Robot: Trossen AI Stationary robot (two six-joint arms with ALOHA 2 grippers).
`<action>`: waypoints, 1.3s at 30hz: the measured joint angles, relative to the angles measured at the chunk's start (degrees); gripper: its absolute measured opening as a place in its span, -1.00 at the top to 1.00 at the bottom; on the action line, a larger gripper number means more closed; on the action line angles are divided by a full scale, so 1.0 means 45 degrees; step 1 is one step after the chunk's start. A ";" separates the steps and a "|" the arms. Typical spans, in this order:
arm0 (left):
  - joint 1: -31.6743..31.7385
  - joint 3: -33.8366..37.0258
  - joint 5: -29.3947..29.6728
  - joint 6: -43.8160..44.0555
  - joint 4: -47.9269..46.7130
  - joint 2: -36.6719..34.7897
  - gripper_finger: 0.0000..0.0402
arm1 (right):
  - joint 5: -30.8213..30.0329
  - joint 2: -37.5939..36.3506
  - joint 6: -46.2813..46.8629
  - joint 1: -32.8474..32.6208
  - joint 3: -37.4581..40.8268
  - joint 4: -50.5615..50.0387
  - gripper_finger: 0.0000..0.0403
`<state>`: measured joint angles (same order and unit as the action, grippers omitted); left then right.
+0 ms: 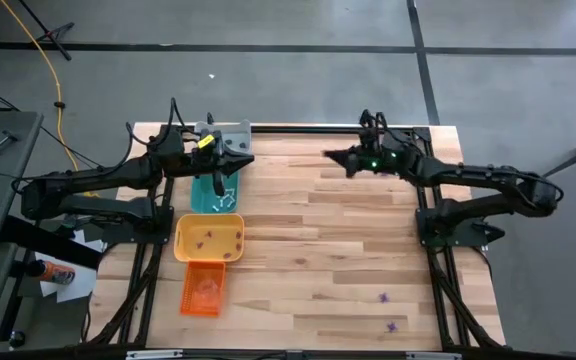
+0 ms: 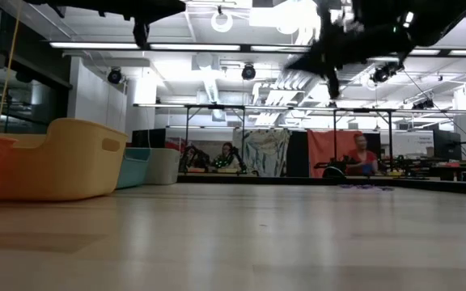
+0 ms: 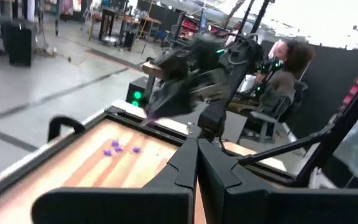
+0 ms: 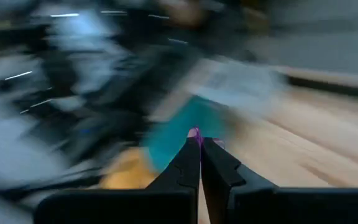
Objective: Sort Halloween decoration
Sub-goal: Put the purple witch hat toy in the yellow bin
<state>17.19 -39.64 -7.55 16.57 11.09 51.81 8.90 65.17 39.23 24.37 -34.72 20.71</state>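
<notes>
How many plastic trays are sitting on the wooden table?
4, in a row on the table's left: a grey plastic tray at the far edge, a teal tray, a yellow tray, then an orange tray nearest. The left arm partly hides the grey one.

Table (image 1: 328,250): pale wood planks, visible grain, smooth with a soft sheen in the low view. Orange tray (image 1: 202,290), yellow tray (image 1: 209,238), teal tray (image 1: 213,195): moulded plastic look, smooth, slightly glossy. Grey tray (image 1: 236,132): matt. Right gripper (image 4: 199,143) fingers: dark, matt, plastic-looking. Purple trinket (image 4: 194,132) at their tips: slight shine.
</notes>
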 joint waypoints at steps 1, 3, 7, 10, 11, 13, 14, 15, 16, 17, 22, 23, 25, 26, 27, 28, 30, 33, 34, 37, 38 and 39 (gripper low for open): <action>0.0000 0.0000 0.0000 0.0309 0.0018 0.0089 1.00 | 0.0400 0.0000 -0.0491 -0.0376 -0.0005 0.0950 1.00; -0.0001 0.0000 -0.0002 0.0612 0.0297 0.0333 1.00 | 0.0997 0.0000 -0.1700 -0.1128 -0.0007 0.2451 1.00; -0.0219 0.0000 -0.0262 0.0372 0.1280 0.1011 1.00 | 0.1172 0.0005 -0.4660 -0.2591 -0.0010 0.3849 1.00; -0.0606 0.0000 -0.0306 -0.0201 0.1991 0.1426 1.00 | 0.0807 0.0005 -0.6098 -0.3276 -0.0029 0.3967 1.00; -0.0750 0.0000 -0.0306 -0.0459 0.2101 0.1524 1.00 | 0.0583 0.0005 -0.6227 -0.3408 -0.0029 0.3925 1.00; -0.1036 0.0000 -0.0306 -0.1050 0.2151 0.1638 1.00 | 0.0213 0.0010 -0.6301 -0.3542 -0.0029 0.3929 1.00; -0.1182 0.0000 -0.0306 -0.1346 0.2153 0.1656 1.00 | 0.0146 0.0010 -0.6302 -0.3558 -0.0029 0.3929 1.00; -0.1313 0.0000 -0.0306 -0.1603 0.2156 0.1657 1.00 | 0.0146 0.0010 -0.6301 -0.3562 -0.0029 0.3925 1.00; -0.1426 0.0000 -0.0307 -0.1855 0.2172 0.1656 1.00 | 0.0146 0.0010 -0.6301 -0.3562 -0.0029 0.3925 1.00; -0.1520 0.0000 -0.0306 -0.2068 0.2188 0.1652 1.00 | 0.0146 0.0010 -0.6301 -0.3562 -0.0029 0.3929 1.00; -0.1671 0.0000 -0.0298 -0.2275 0.2182 0.1654 1.00 | 0.0146 0.0010 -0.6179 -0.3562 -0.0029 0.3925 1.00; -0.1664 0.0000 -0.0249 -0.2285 0.2179 0.1657 1.00 | 0.0146 0.0010 -0.6165 -0.3562 -0.0029 0.3928 1.00; -0.1658 0.0000 -0.0165 -0.2382 0.2177 0.1657 1.00 | 0.0154 0.0010 -0.6157 -0.3562 -0.0029 0.3925 1.00; -0.1659 0.0000 -0.0155 -0.2387 0.2177 0.1657 1.00 | 0.0166 0.0010 -0.6107 -0.3562 -0.0029 0.3927 1.00; -0.1661 0.0000 -0.0155 -0.2387 0.2177 0.1657 1.00 | 0.0166 0.0015 -0.6021 -0.3562 -0.0029 0.3930 1.00; -0.1661 0.0000 -0.0155 -0.2377 0.2177 0.1656 1.00 | 0.0171 0.0055 -0.5824 -0.3562 -0.0029 0.3941 1.00; -0.1661 0.0000 -0.0155 -0.2216 0.2182 0.1657 1.00 | 0.0171 0.0360 -0.5419 -0.3672 -0.0044 0.3978 1.00; -0.1661 0.0000 -0.0151 -0.2074 0.2182 0.1657 1.00 | 0.0272 0.1367 -0.4953 -0.4151 -0.0046 0.3945 1.00; -0.1661 0.0000 -0.0151 -0.2072 0.2182 0.1652 1.00 | 0.0282 0.1874 -0.4955 -0.4357 -0.0110 0.3936 1.00; -0.1661 0.0000 -0.0147 -0.1942 0.2187 0.1653 1.00 | 0.0292 0.3735 -0.5091 -0.4969 -0.0772 0.3897 1.00; -0.1661 0.0000 -0.0146 -0.1858 0.2187 0.1657 1.00 | 0.0292 0.4390 -0.5200 -0.5150 -0.1127 0.3901 1.00; -0.1661 0.0000 -0.0141 -0.1809 0.2197 0.1654 1.00 | 0.0298 0.5097 -0.5370 -0.5307 -0.1527 0.3907 1.00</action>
<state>9.72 -39.64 -8.19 8.43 20.97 59.25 10.24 88.10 15.06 0.49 -41.59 38.29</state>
